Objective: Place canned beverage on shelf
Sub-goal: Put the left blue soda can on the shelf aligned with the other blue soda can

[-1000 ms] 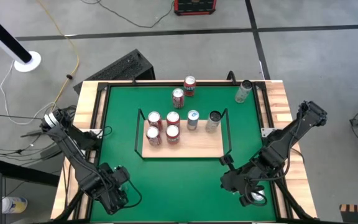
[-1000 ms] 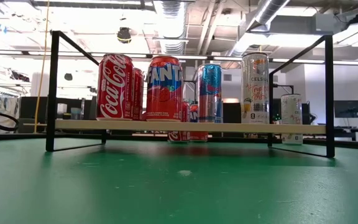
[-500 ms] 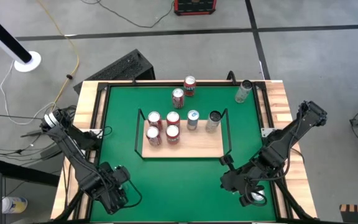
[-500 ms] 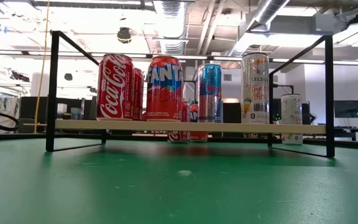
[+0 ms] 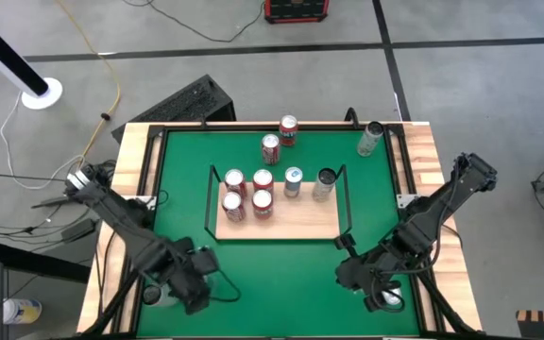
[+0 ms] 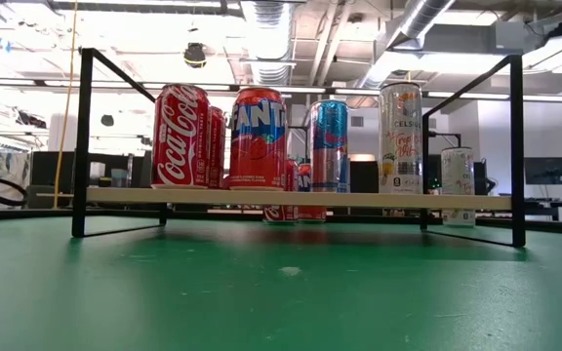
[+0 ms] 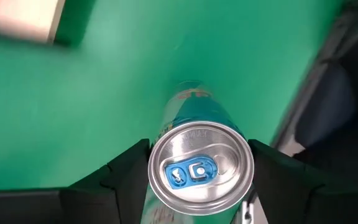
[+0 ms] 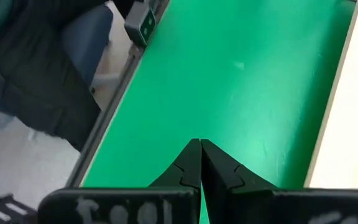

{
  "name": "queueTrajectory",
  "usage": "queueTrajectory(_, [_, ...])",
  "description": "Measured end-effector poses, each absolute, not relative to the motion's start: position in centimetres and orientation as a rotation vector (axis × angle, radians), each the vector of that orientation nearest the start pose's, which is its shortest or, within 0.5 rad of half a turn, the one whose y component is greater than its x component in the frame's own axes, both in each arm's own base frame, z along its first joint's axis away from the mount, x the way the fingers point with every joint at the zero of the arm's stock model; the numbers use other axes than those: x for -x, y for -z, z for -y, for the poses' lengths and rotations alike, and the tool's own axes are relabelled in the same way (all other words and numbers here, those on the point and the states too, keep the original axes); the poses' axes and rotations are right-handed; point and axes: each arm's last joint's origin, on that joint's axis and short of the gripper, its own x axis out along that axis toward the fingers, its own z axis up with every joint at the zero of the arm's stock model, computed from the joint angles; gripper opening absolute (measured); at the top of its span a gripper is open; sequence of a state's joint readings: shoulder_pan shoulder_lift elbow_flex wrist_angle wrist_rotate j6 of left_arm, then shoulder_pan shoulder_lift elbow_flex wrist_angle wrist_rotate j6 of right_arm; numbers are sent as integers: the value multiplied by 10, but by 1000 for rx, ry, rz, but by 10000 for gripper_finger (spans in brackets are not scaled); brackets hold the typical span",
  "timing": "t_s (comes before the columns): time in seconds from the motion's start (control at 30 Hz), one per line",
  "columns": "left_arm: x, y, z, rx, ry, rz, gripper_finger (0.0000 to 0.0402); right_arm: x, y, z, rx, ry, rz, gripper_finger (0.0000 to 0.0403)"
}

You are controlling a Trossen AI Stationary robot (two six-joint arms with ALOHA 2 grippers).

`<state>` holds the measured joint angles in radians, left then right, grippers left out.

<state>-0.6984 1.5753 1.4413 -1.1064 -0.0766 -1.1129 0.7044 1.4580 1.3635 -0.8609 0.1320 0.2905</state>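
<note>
Left wrist view shows the left gripper (image 7: 201, 171) clamped on a can (image 7: 201, 167), its two dark fingers (image 7: 126, 168) pressed to either side of the silver top with its blue pull tab. The body below the rim looks light blue with some red print, and it hangs over bare green table (image 7: 104, 93), with a corner of the light-wood shelf (image 7: 20, 18) showing farther off. I judge this to be the carry step: the can is picked up and not yet delivered.

In the high view the left gripper (image 5: 189, 277) sits at the near left of the table, well short of the shelf (image 5: 296, 219). The right gripper (image 5: 371, 283) waits at the near right, and its wrist view shows its fingers (image 8: 194, 163) pressed together on nothing.

The shelf's near half is bare board; six cans stand along its far half, four red ones (image 5: 248, 192) clustered at the left, then a blue-topped can (image 5: 293, 179) and a dark-topped can (image 5: 325, 181) at the right rail. The low view shows the board raised on black wire rails (image 6: 83, 141), so the next move likely calls for lifting the can above board height, carrying it forward and setting it upright on the open near strip, clear of its neighbours.

Beyond the shelf, two red cans (image 5: 279, 138) and a pale can (image 5: 370, 138) stand on the table.
</note>
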Motion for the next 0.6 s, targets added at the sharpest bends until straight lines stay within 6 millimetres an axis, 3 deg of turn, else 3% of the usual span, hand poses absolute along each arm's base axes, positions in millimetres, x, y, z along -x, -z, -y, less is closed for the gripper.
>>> queueTrajectory(0.17, [-266, -336, 164, 415, -49, -1117, 223, -220, -333, -180, 125, -393, -930, 27])
queueTrajectory(0.4, [-307, -370, 107, 303, 36, -875, 223, -203, -359, -161, 146, -379, -813, 27])
queueTrajectory(0.6, [-346, -395, 73, 188, 85, -726, 223, -185, -378, -143, 132, -348, -744, 27])
